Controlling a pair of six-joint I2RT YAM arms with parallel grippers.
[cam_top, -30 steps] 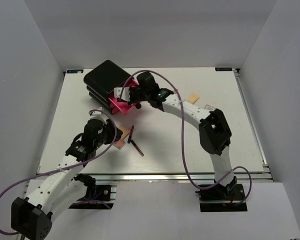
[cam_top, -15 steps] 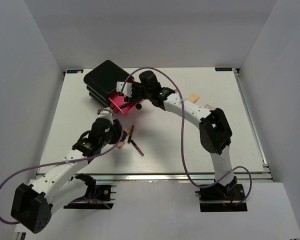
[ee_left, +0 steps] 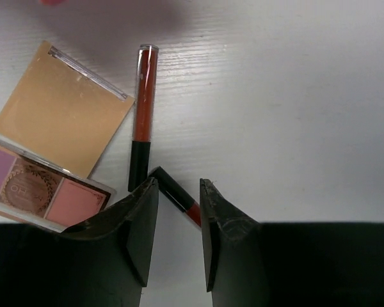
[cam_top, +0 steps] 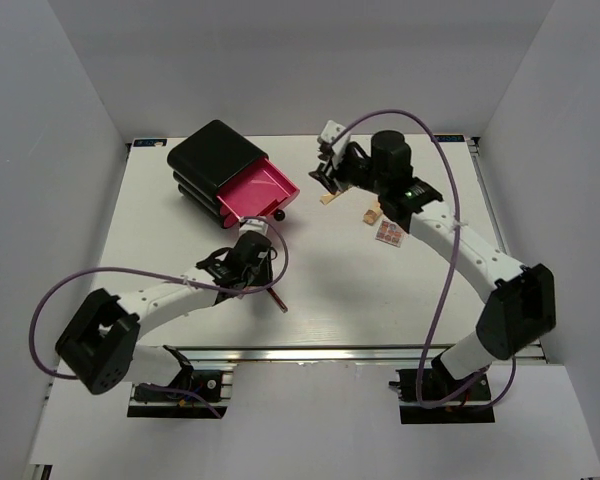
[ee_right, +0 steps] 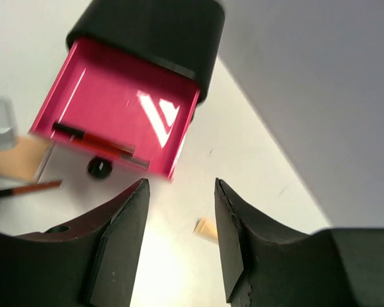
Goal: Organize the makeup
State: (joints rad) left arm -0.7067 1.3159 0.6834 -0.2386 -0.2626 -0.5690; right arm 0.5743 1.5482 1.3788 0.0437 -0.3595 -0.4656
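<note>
Two dark-and-red pencils lie on the table: one (ee_left: 143, 118) stands lengthwise ahead of my fingers, the other (ee_left: 177, 196) lies slantwise between the tips of my open left gripper (ee_left: 178, 182), low over it. The tan compact (ee_left: 64, 109) and a pink-brown eyeshadow palette (ee_left: 38, 188) lie just to their left. From above, my left gripper (cam_top: 260, 270) covers most of this group; one pencil (cam_top: 277, 297) sticks out. My right gripper (cam_top: 322, 172) hangs open and holds nothing, right of the pink drawer (cam_top: 257, 195). A pencil (ee_right: 93, 141) lies inside the drawer (ee_right: 121, 109). A beige tube (cam_top: 330, 197) lies under the right gripper.
The big black box (cam_top: 212, 160) stands at the back left with its pink drawer pulled out. A second beige tube (cam_top: 370, 213) and another palette (cam_top: 390, 233) lie right of centre. The drawer's black knob (ee_right: 100, 167) faces the left arm.
My right gripper opened over the drawer and swung away to the right and back; a pencil now lies in the drawer. My left arm reached right and down over the pencils.
</note>
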